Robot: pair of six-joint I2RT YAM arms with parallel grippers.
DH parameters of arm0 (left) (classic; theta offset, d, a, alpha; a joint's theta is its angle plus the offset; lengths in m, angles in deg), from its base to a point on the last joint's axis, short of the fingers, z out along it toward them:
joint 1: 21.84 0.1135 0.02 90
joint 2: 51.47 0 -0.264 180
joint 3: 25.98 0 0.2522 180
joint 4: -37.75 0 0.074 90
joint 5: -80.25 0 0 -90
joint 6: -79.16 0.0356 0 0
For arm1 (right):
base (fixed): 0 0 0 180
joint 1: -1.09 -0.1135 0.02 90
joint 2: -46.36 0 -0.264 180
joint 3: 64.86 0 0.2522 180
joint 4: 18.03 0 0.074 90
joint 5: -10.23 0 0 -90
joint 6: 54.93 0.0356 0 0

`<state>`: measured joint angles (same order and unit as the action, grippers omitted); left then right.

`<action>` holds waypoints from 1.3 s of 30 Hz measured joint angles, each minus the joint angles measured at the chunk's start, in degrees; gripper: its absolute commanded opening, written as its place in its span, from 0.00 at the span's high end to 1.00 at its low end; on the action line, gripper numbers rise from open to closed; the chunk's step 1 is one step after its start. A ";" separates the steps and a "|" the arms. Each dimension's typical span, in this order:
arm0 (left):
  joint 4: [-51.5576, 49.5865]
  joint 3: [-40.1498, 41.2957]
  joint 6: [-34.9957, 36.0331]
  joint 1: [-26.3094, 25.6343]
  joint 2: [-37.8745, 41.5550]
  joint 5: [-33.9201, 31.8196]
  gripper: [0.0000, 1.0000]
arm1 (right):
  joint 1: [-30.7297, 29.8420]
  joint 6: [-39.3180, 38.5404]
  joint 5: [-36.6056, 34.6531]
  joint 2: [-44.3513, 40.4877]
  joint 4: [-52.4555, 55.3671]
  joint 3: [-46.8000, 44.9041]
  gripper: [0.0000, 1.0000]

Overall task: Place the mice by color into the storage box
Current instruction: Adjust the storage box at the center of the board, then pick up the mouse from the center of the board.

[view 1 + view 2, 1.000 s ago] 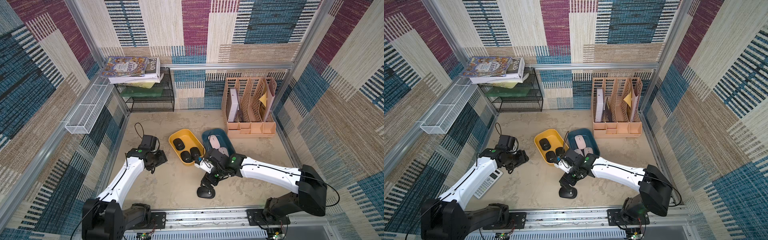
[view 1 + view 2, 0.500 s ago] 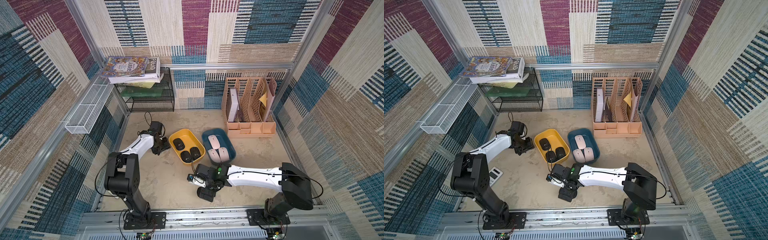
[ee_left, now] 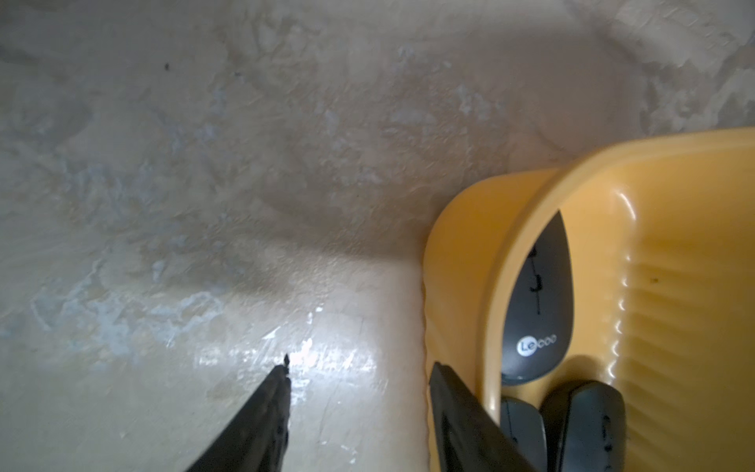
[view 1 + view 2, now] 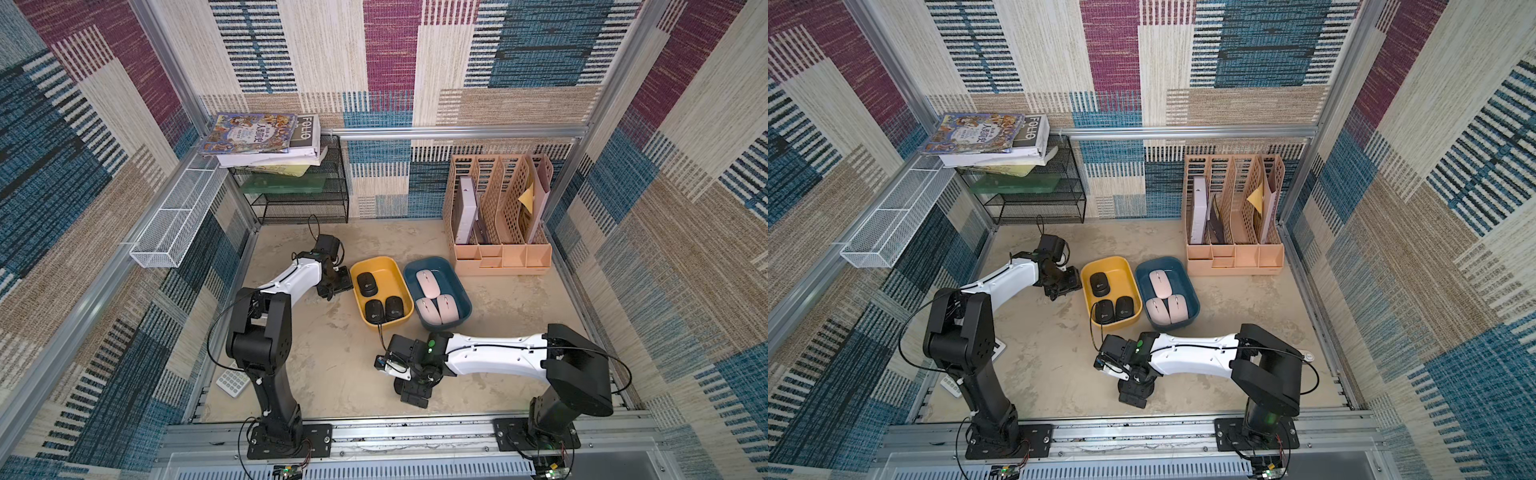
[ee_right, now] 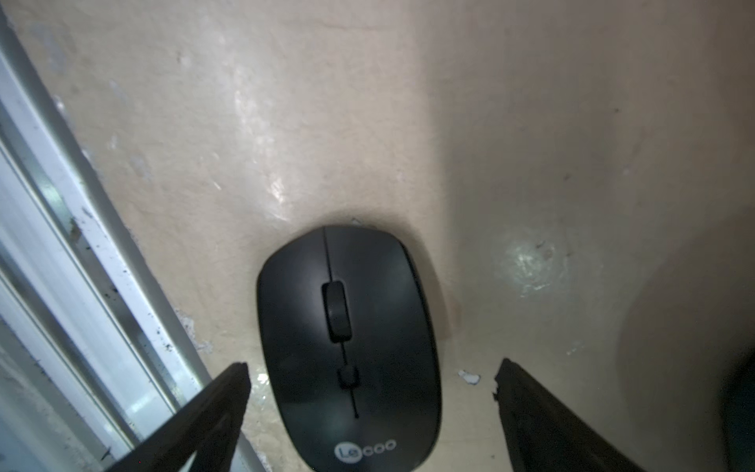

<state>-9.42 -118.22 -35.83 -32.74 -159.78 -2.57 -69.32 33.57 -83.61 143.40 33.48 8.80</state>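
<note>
Mouse (image 5: 347, 347), black, lies on the desk (image 5: 531, 122) between my right tool's (image 5: 372, 365) spread jaws; my left tool (image 3: 360, 364) gapes empty.

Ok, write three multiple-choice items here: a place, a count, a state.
1. Where is the loose black mouse? A) in the yellow bin B) on the tabletop under the right gripper C) in the file organizer
2. How many pink mice lie in the blue bin? A) two B) four C) three
3. The right gripper is: A) open B) shut on a mouse C) shut, empty
1 B: it lies on bare tabletop in the right wrist view. 2 C: three show in both top views. 3 A: its fingers stand apart.
</note>
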 measured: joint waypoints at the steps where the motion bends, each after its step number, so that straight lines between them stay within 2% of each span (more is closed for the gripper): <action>1: -0.22 -1.14 0.57 -0.24 -0.72 -0.20 0.40 | 0.00 0.00 -0.02 0.13 0.00 -0.02 0.02; 7: -1.86 -7.65 4.50 -2.67 -5.14 -0.90 0.40 | 0.15 0.44 -0.04 1.33 -0.02 0.00 0.14; 12: -2.69 -9.03 5.70 -3.85 -6.69 -1.01 0.40 | 0.37 1.31 -0.26 1.44 -0.28 0.44 0.23; 17: -2.95 -7.63 5.70 -3.93 -5.53 -1.84 0.33 | 0.79 2.32 -0.63 1.70 -0.48 0.52 0.32; 19: -3.10 -6.75 5.70 -3.74 -4.46 -1.92 0.28 | 0.98 2.54 -0.59 2.12 -0.59 0.52 0.39; 23: -3.10 -4.66 5.64 -2.45 -1.60 -3.41 0.22 | 1.03 3.06 -0.42 2.82 -0.44 1.25 0.54; 26: -3.17 -2.71 5.44 -1.07 1.27 -4.42 0.20 | 1.36 4.22 0.09 3.04 -0.42 2.05 0.62; 32: -3.37 1.27 5.42 0.81 10.19 -5.09 0.19 | 2.97 5.49 2.64 0.72 -0.70 3.76 0.69; 39: -3.48 7.61 4.24 1.25 23.15 -5.66 0.19 | 10.95 10.60 10.14 -6.88 -2.01 6.38 0.70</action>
<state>-12.89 -110.61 -31.59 -31.49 -136.63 -8.23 -58.37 44.17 -73.47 136.51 31.47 15.18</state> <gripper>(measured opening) 0.813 0.617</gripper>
